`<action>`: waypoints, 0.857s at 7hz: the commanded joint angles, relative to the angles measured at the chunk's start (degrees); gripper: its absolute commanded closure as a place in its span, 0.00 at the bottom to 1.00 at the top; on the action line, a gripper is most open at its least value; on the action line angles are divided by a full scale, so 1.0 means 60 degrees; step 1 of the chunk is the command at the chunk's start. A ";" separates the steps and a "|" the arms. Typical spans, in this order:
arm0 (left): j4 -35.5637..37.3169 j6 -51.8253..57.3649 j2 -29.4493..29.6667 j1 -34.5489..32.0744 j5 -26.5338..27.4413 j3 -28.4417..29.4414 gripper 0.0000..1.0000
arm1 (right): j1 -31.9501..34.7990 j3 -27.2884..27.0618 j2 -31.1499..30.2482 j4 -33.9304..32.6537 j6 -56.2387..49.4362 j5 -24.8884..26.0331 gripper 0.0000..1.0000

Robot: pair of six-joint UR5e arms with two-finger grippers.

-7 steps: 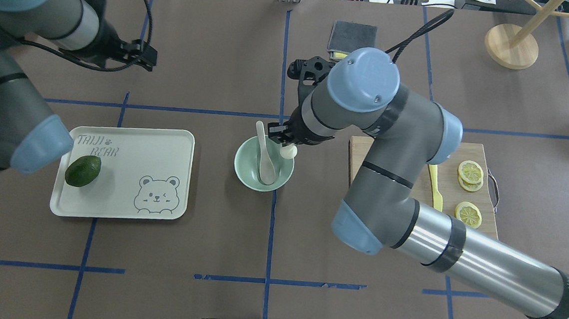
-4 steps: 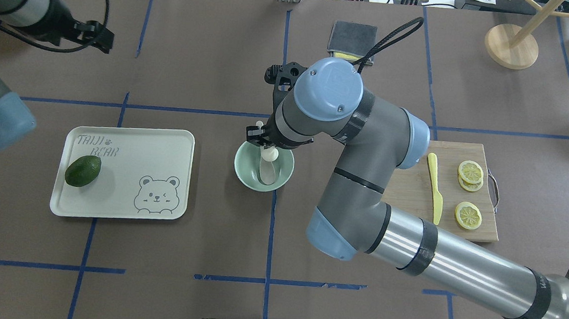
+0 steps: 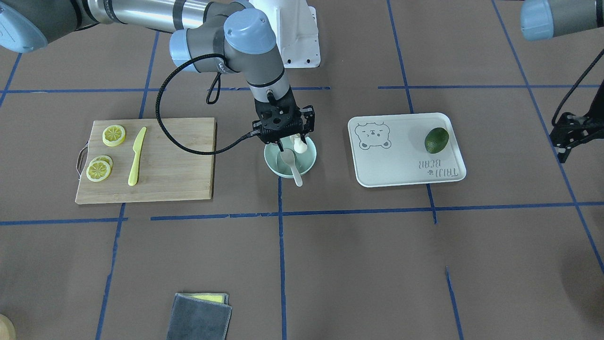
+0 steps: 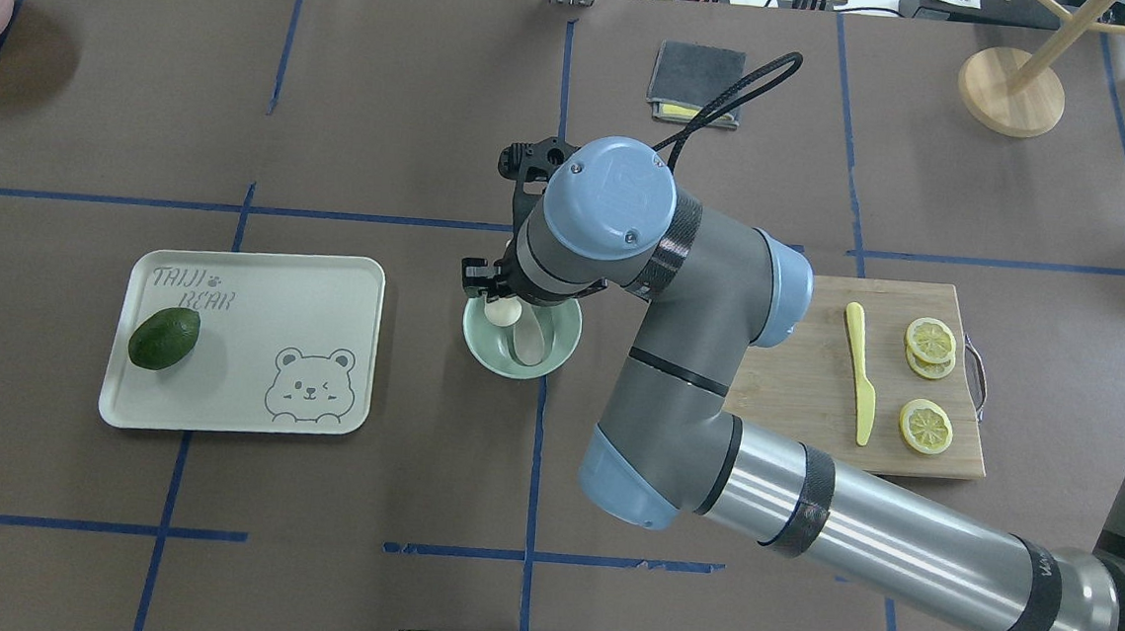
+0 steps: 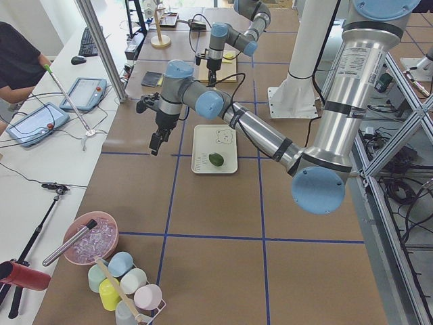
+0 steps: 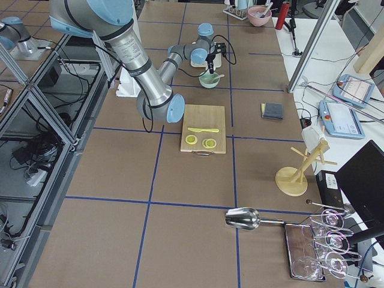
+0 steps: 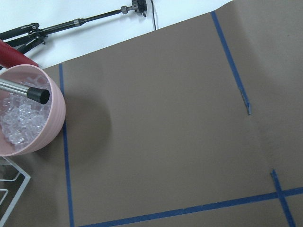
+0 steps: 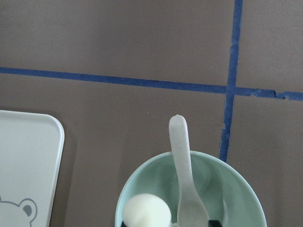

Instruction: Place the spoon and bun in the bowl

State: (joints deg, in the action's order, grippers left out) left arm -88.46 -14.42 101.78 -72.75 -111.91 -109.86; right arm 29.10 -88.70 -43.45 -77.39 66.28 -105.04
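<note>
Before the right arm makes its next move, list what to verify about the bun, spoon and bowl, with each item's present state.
1. The small white soup spoon lies in the round pale mint-green bowl: ok, scoop inside, handle over the rim.
2. The small white round steamed bun is above the bowl's inside: ok.
3. The bun rests on the bowl's floor: cannot tell.
4. The right gripper has its jaws off the bun: cannot tell, the tips barely show.
5. The bowl stands upright: ok.
6. The left gripper is clear of the bowl: ok, far off to the side.
</note>
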 commanded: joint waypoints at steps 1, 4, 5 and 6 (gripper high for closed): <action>0.0006 0.1317 -0.0642 -0.0866 -0.0581 0.0029 0.00 | 0.0013 -0.0012 -0.0009 -0.0022 -0.0002 0.0001 0.00; -0.0067 0.1595 -0.0994 -0.0955 -0.0597 0.0147 0.00 | 0.0027 -0.0012 -0.0024 -0.0051 -0.0090 0.0001 0.00; -0.0052 0.2381 -0.1141 -0.1434 -0.0684 0.0335 0.00 | 0.0056 -0.0012 -0.0038 -0.0051 -0.0119 0.0001 0.00; -0.0052 0.3056 -0.1157 -0.1801 -0.1178 0.0815 0.00 | 0.0071 -0.0026 -0.0024 -0.0066 -0.0119 0.0001 0.00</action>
State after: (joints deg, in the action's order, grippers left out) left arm -88.78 -0.85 95.34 -80.89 -116.50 -107.57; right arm 29.40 -88.79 -43.63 -77.70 65.64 -105.03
